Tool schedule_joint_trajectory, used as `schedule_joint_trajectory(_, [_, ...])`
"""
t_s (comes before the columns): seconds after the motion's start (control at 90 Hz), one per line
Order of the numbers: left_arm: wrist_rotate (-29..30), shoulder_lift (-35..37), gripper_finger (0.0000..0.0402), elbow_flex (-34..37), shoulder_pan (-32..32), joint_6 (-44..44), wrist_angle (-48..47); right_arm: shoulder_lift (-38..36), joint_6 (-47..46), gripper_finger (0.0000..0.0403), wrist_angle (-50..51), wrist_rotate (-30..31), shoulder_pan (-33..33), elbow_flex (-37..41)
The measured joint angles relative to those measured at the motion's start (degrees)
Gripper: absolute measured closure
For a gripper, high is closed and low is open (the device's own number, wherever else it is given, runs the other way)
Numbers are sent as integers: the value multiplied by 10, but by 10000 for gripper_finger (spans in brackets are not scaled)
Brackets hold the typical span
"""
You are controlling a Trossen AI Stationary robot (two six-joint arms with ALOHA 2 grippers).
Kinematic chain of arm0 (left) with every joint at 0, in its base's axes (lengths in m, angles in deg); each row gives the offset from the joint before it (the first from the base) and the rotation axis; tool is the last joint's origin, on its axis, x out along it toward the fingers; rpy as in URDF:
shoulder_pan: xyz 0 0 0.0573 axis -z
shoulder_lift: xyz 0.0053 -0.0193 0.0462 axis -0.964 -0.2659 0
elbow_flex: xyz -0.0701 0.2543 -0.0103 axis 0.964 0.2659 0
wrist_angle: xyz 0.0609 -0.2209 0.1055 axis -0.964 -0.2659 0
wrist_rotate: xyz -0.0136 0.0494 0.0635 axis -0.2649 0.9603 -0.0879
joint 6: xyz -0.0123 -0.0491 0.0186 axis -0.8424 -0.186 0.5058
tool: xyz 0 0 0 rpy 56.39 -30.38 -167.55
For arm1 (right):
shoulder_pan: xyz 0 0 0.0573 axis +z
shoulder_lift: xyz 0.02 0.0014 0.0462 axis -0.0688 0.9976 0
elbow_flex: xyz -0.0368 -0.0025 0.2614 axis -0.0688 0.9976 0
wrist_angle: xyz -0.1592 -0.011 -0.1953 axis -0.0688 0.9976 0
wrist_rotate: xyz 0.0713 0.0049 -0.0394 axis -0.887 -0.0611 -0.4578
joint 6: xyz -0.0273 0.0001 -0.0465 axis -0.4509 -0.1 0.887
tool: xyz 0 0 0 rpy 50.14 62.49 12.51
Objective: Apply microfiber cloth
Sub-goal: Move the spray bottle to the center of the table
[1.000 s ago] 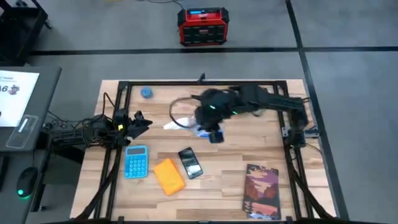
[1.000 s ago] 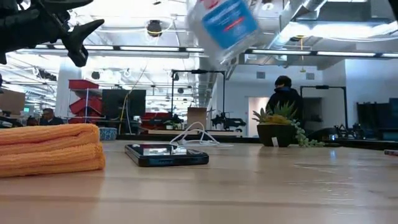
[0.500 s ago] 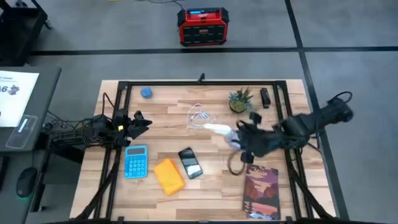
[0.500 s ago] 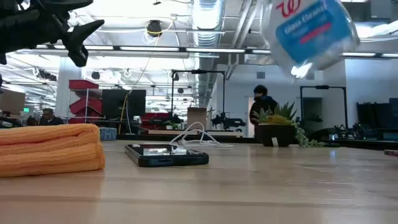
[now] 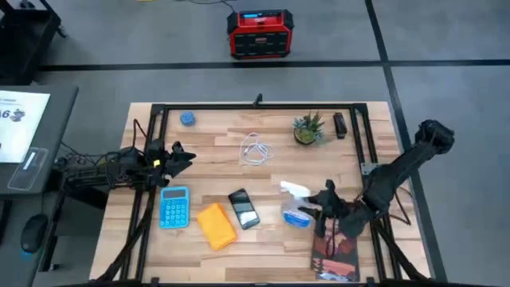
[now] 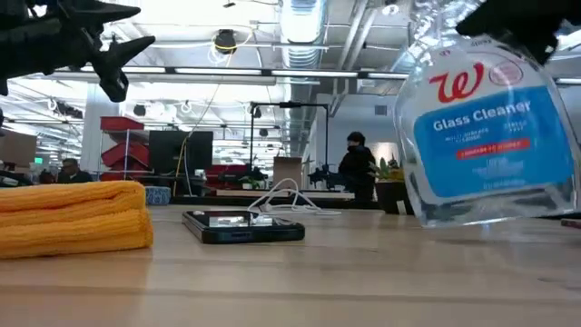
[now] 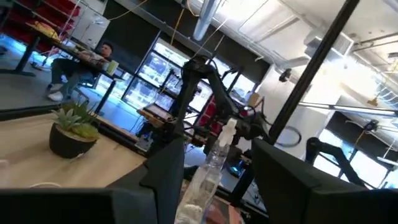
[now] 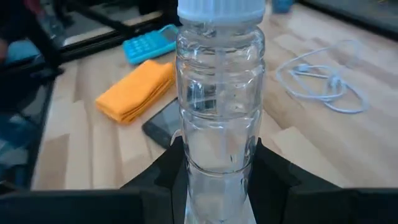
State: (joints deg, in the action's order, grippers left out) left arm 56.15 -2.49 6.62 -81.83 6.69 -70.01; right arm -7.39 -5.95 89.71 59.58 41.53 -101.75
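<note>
The orange microfiber cloth (image 5: 216, 226) lies folded on the table near the front edge, between a blue calculator (image 5: 174, 206) and a black phone (image 5: 244, 209). It also shows in the low view (image 6: 73, 218) and the right wrist view (image 8: 137, 90). No gripper touches it. My right gripper (image 5: 323, 207) is shut on a clear glass cleaner spray bottle (image 6: 490, 136), right of the phone. My left gripper (image 5: 182, 158) hangs open over the table's left side, above the calculator. My right gripper pinches the bottle's clear upper body (image 8: 217, 149), below the white neck, between its two fingers (image 8: 168, 171). The fingers come from the table's right side and lie across the bottle. The bottle stands nearly upright, slightly tilted, with its base low over the table; whether the base touches the table I cannot tell.
A dark reddish book (image 5: 336, 247) lies at the near right, just beside my right gripper. A white cable (image 5: 255, 149), a potted plant (image 5: 307, 130) and a small blue round thing (image 5: 187, 119) sit toward the far edge. People show in the room beyond.
My right gripper has carried the bottle from above the table's far middle toward the near right and down. The bottle was tipped high up and now stands nearly upright, low over the table beside the phone. The cloth and phone have not moved.
</note>
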Motion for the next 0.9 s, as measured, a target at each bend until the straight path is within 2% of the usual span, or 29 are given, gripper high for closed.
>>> schedule_joint_trajectory(0.2, [20, 0, 240, 0, 0, -8, -12, 48, -23, 217, -22, 16, 11, -2])
schedule_joint_trajectory(0.389, [28, 0, 240, 0, 0, -11, -16, 53, 27, 160, -50, -12, 11, -5])
schedule_joint_trajectory(0.656, [28, 0, 240, 0, 0, -11, -17, -28, 81, 149, 69, -104, 10, -61])
schedule_joint_trajectory(0.778, [28, 0, 240, 0, 0, -12, -16, -52, 141, 149, 88, -110, 7, -70])
schedule_joint_trajectory(0.9, [28, 0, 240, 0, 0, -11, -17, -57, 190, 148, 83, -110, -24, -70])
